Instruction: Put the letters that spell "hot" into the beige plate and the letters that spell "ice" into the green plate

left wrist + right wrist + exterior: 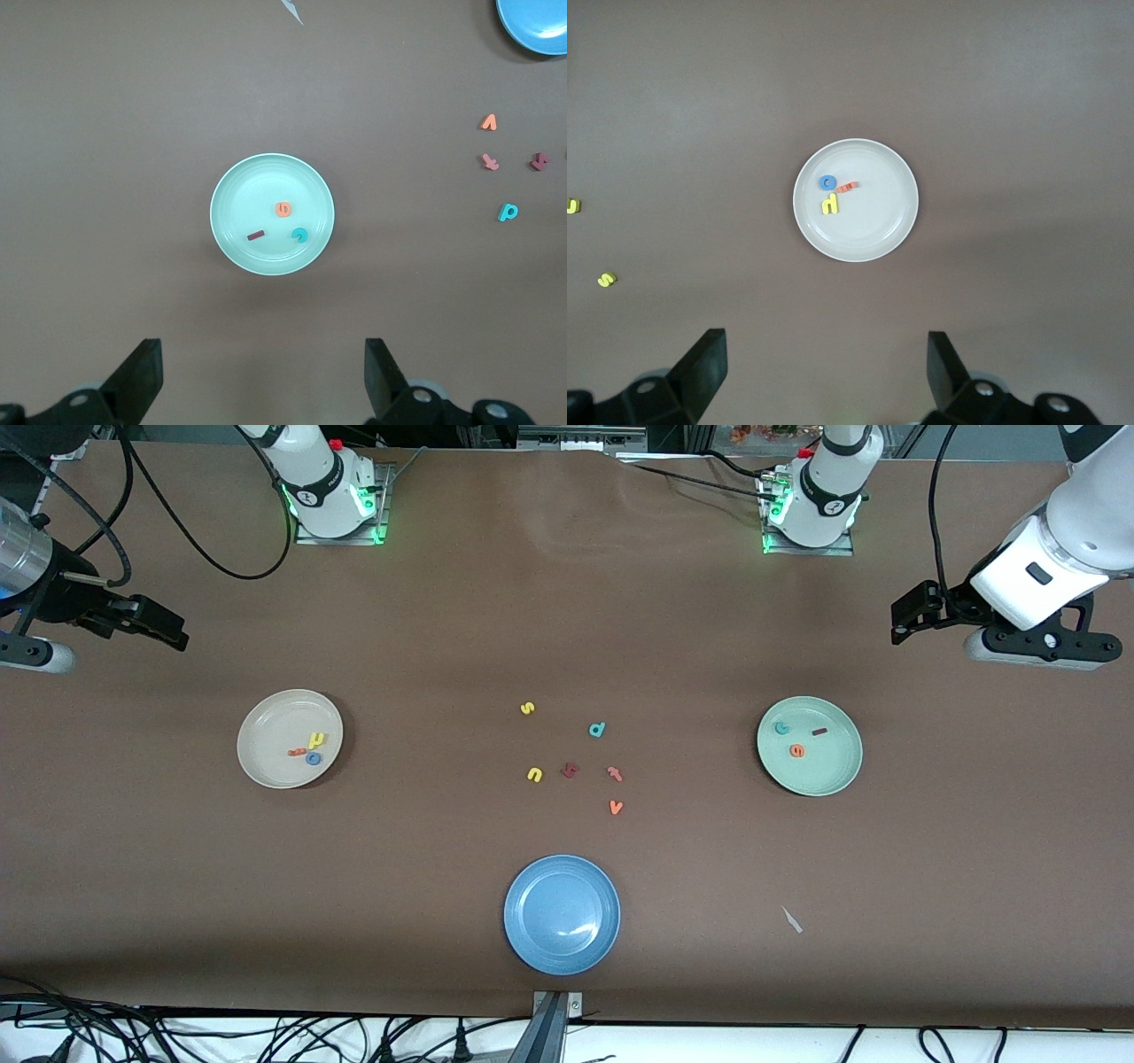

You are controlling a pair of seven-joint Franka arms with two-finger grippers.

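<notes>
The beige plate (pixel 270 726) lies toward the right arm's end of the table and holds a yellow h (pixel 316 739), an orange t (pixel 297 751) and a blue o (pixel 313 758). The green plate (pixel 833 766) lies toward the left arm's end with a teal c (pixel 782 728), a dark red i (pixel 819 732) and an orange e (pixel 797 750) in it. My left gripper (pixel 263 376) hangs open and empty high above the table beside the green plate (pixel 248 190). High up beside the beige plate (pixel 877 212), my right gripper (pixel 824 372) is also open and empty.
Loose letters lie mid-table: a yellow s (pixel 527 708), a teal d (pixel 597 730), a yellow u (pixel 534 774), a dark red letter (pixel 570 770), a salmon letter (pixel 614 773) and an orange v (pixel 616 807). A blue plate (pixel 562 913) sits nearer the front camera, with a white scrap (pixel 792 920) beside it.
</notes>
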